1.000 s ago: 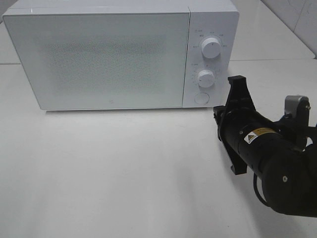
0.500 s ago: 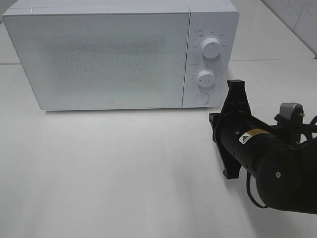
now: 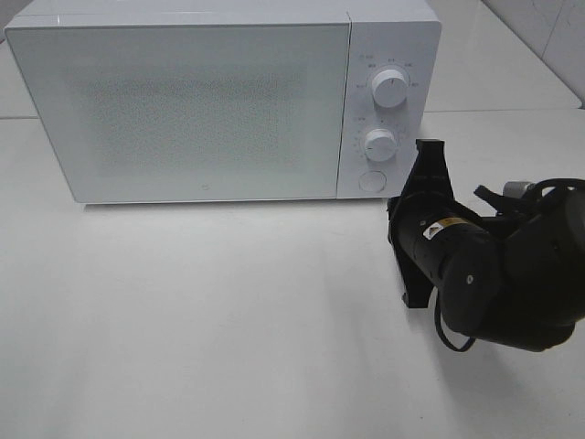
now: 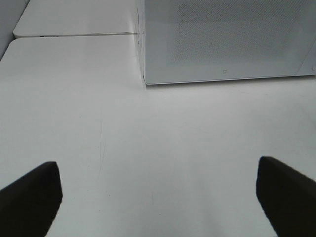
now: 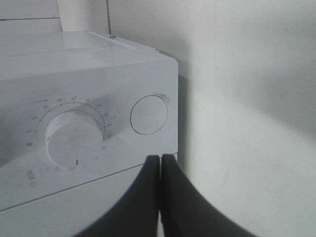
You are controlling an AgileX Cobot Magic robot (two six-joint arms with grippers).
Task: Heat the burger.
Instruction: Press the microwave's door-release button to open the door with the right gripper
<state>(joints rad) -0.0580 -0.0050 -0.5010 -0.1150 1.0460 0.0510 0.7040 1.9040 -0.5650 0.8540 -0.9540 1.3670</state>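
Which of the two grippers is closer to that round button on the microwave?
The right. The right gripper, shut, sits close by the round button; the left gripper hangs open over the table, farther back, facing the microwave door.

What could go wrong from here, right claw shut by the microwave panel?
1. The shut right claw is near the round button but not squarely on it; a push could miss or nudge the lower dial.
2. The microwave just stands on the table; a hard push might slide it.
3. No burger in view, door closed: contents unconfirmed.
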